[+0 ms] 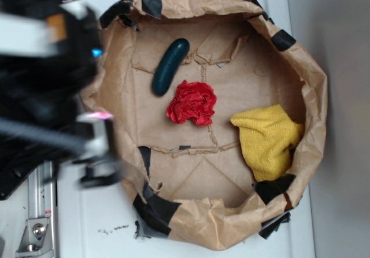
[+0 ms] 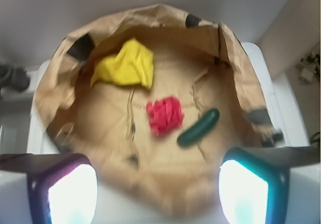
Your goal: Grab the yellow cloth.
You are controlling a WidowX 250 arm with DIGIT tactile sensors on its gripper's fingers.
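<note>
While the arm is blurred at the left edge of the exterior view, outside the paper bag (image 1: 315, 96), the task is judged to be at its earliest step: the approach. The yellow cloth (image 1: 267, 140) is seen lying inside the bag at the right of that frame, pressed against the bag's wall, its lower end near a strip of black tape (image 1: 274, 187). In the wrist view the same cloth (image 2: 125, 65) is found at the upper left, close under the bag's rim. The red cloth (image 1: 192, 102) is placed near the middle of the bag floor, apart from the yellow one, and a dark green cucumber-shaped object (image 1: 170, 66) lies toward the upper left of the exterior frame, beyond the red cloth.

The tool (image 2: 153, 189) is shown at the bottom of the wrist view, its two fingers (image 2: 67, 191) standing wide apart with nothing between them; nothing is gripped.

For the next move, the tool would probably need to be carried across the bag, past the red cloth, and lowered over the yellow lump. Because the cloth is tucked against the paper wall, care would be called for so that the wall is not pinched with it.
</note>
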